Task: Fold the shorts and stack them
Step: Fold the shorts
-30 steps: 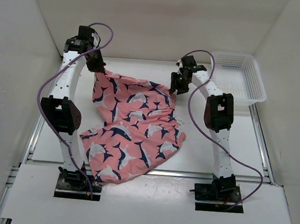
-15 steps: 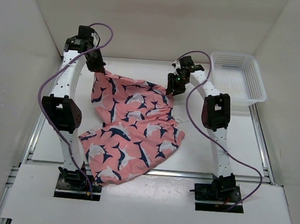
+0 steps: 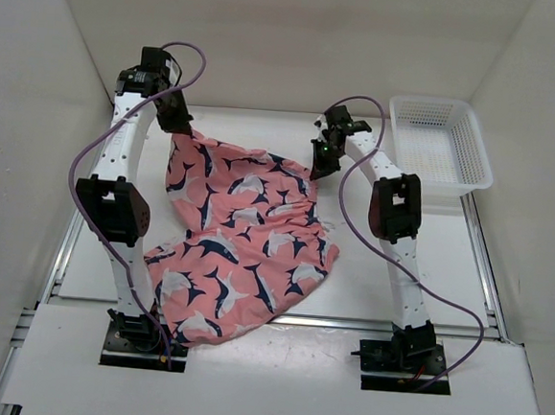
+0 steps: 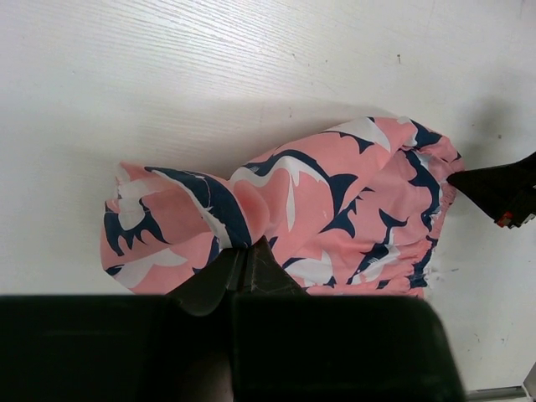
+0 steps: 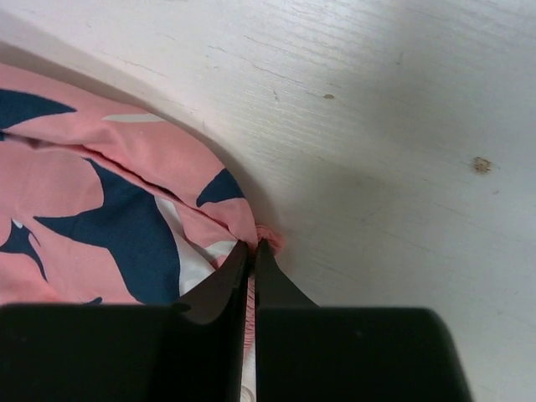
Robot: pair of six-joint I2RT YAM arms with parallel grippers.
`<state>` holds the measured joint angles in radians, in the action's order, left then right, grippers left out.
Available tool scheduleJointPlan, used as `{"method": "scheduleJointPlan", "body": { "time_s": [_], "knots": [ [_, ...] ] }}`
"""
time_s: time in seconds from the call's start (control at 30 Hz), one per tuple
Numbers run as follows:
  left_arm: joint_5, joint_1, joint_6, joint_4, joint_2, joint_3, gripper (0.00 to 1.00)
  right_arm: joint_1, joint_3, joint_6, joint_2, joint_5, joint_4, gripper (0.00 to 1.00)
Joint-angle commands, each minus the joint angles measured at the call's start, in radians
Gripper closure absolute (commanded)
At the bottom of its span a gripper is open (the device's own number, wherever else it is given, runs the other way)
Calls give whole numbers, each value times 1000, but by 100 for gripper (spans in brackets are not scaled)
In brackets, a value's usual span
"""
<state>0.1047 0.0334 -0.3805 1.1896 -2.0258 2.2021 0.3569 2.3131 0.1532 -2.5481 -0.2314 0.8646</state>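
Note:
The salmon-pink shorts [image 3: 242, 234] with navy-and-white sharks hang spread between both arms, their far edge lifted and their near end lying across the table's metal rail. My left gripper [image 3: 176, 126] is shut on the far left corner of the shorts [image 4: 276, 201], the fabric pinched at the fingertips [image 4: 251, 251]. My right gripper [image 3: 317, 167] is shut on the far right corner of the shorts [image 5: 100, 201], pinching a small fold of the gathered edge at its tips [image 5: 253, 247]. The right gripper's dark tip also shows at the right edge of the left wrist view [image 4: 502, 188].
A white plastic mesh basket [image 3: 441, 143] stands at the far right of the white table [image 3: 379, 264]. White walls enclose the table at the back and both sides. Purple cables loop off both arms.
The right gripper has moved a little left and toward the front, and the left has hardly moved, with the shorts held between them. The near end of the shorts has slid slightly left with the right gripper.

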Motion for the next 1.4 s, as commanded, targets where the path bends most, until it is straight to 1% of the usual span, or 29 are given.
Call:
{"method": "scheduleJointPlan", "body": {
  "time_s": [0.0, 0.07, 0.1, 0.2, 0.27, 0.33, 0.37, 0.47, 0.5, 0.57, 0.67, 0.73, 0.8, 0.83, 0.87, 0.93, 0.97, 1.0, 1.03, 1.07, 1.1, 1.13, 1.17, 1.2, 1.23, 1.27, 1.3, 1.33, 1.37],
  "knots": [
    [20, -9, 14, -5, 15, 30, 90, 7, -53, 60, 73, 90, 2, 100],
    [20, -9, 23, -5, 15, 30, 90, 7, -124, 118, 124, 125, -58, 100],
    [30, -9, 23, -16, 3, 30, 90, -4, -197, 140, 181, 148, -76, 100],
    [59, -9, 23, -25, -25, 65, 90, -42, -311, 213, 302, 220, -160, 100],
    [79, -9, 23, -13, -80, 145, 90, -52, -366, 235, 350, 247, -187, 100],
    [107, -9, 23, -13, -145, 215, 90, -82, -366, 235, 390, 256, -196, 100],
    [116, -9, 12, -13, -166, 288, 90, -82, -345, 235, 390, 256, -196, 100],
    [167, -19, -29, -13, -235, 416, 90, -91, -252, 235, 400, 256, -148, 100],
    [209, -30, -41, -46, -244, 432, 90, -91, -201, 235, 400, 267, -138, 100],
    [252, -44, -79, -85, -244, 432, 90, -101, -175, 235, 400, 280, -128, 100],
    [317, -56, -103, -110, -244, 452, 90, -110, -175, 235, 443, 280, -128, 100],
    [339, -56, -112, -110, -193, 429, 90, -110, -205, 235, 480, 280, -128, 100],
    [339, -47, -112, -110, -130, 337, 90, -110, -254, 244, 518, 290, -145, 100],
    [317, -35, -112, -110, -91, 293, 90, -110, -286, 253, 567, 299, -154, 100],
    [317, -15, -100, -110, -8, 198, 90, -110, -364, 253, 594, 299, -165, 100],
    [264, 11, -87, -97, 86, 80, 90, -110, -441, 263, 673, 326, -187, 100],
    [245, 25, -87, -97, 187, 17, 90, -110, -483, 275, 701, 326, -203, 100],
    [227, 48, -87, -97, 240, -113, 90, -110, -565, 290, 728, 340, -213, 100],
    [211, 60, -87, -97, 292, -184, 90, -110, -610, 290, 785, 340, -229, 100],
    [202, 72, -104, -110, 400, -256, 90, -110, -653, 302, 811, 359, -239, 100],
    [190, 100, -127, -123, 456, -407, 90, -101, -693, 312, 862, 372, -239, 100],
    [190, 118, -139, -151, 511, -483, 90, -101, -783, 322, 888, 372, -248, 100],
    [181, 137, -153, -160, 563, -554, 90, -101, -831, 322, 916, 391, -248, 100],
    [171, 185, -167, -171, 660, -620, 90, -101, -880, 335, 943, 402, -248, 100],
    [171, 213, -197, -171, 706, -747, 90, -101, -927, 348, 998, 423, -257, 100],
    [161, 241, -216, -183, 749, -810, 90, -101, -1024, 358, 1028, 434, -257, 100],
    [149, 270, -237, -199, 833, -870, 90, -101, -1072, 358, 1083, 434, -268, 100],
    [148, 325, -286, -199, 873, -984, 90, -101, -1115, 373, 1110, 444, -268, 100],
    [148, 350, -310, -211, 912, -1039, 90, -92, -1153, 382, 1137, 445, -268, 100]
  ]
}}
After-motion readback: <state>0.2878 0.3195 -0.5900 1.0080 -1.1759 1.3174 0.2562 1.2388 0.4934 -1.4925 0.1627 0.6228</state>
